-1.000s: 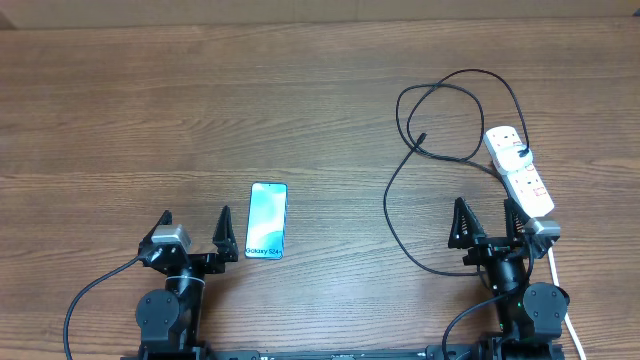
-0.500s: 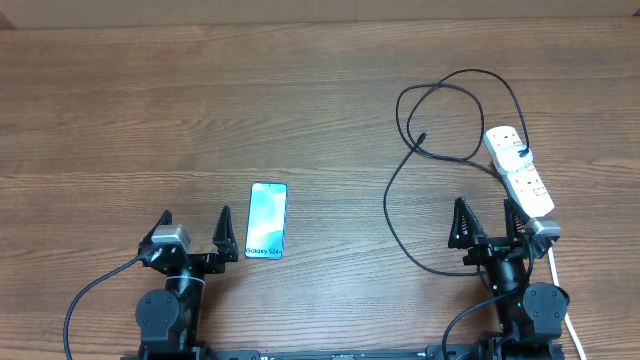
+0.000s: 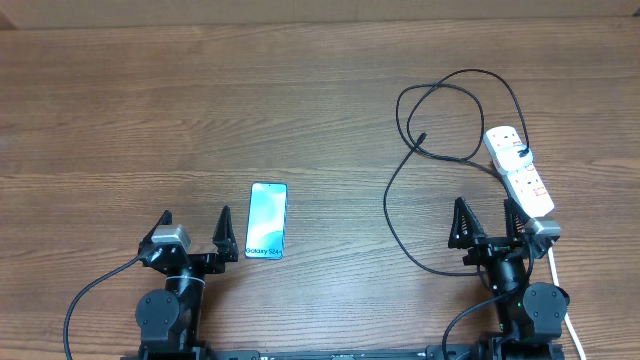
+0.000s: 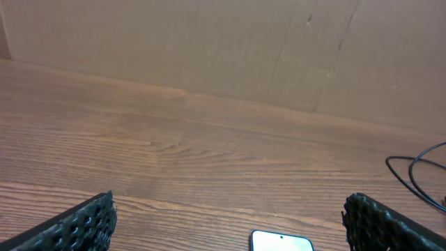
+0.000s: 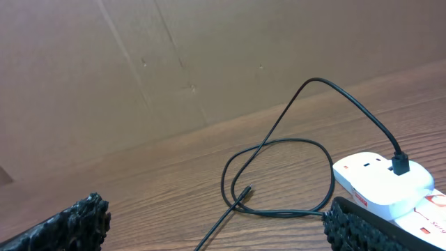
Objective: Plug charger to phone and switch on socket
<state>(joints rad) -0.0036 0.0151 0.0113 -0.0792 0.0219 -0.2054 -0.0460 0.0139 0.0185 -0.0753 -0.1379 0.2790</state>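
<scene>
The phone (image 3: 266, 220) lies face up on the wooden table, its screen lit; its top edge (image 4: 281, 242) shows low in the left wrist view. My left gripper (image 3: 196, 214) (image 4: 230, 209) stands open just left of the phone, holding nothing. The charger (image 3: 386, 205) loops over the table at the right, its connector tip (image 3: 421, 137) (image 5: 246, 190) lying free. Its black adapter (image 3: 522, 153) (image 5: 399, 164) sits in the white socket (image 3: 520, 172) (image 5: 380, 185). My right gripper (image 3: 485, 206) (image 5: 216, 213) is open and empty, near the socket's near end.
The socket's white cord (image 3: 560, 292) runs down past the right arm's base. A cardboard wall (image 4: 223, 49) stands behind the far edge of the table. Bare wood lies between the phone and the cable.
</scene>
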